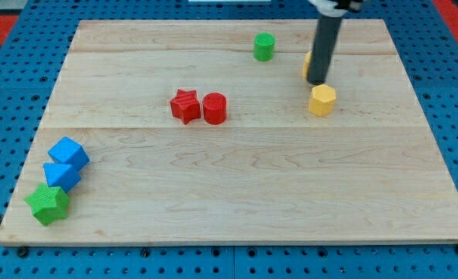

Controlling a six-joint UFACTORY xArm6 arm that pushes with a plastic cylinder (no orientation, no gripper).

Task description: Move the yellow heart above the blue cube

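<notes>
Green star (48, 204) lay at the tabletop's (229, 194) bottom-left corner; my tip (318, 81) touched a mostly hidden yellow block (308, 64) near the top-right corner; no jaws on my rod.

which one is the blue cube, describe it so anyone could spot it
Go to the wooden board's corner at the view's bottom left, where three blocks cluster. The blue cube is the topmost, above another blue block and the green star, tilted on a corner.

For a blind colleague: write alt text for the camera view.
My tip rests beside a partly hidden yellow block, just above a yellow hexagonal block on the wooden board. Two blue blocks and a green star sit bottom-left; a red star and red cylinder sit centre.
</notes>
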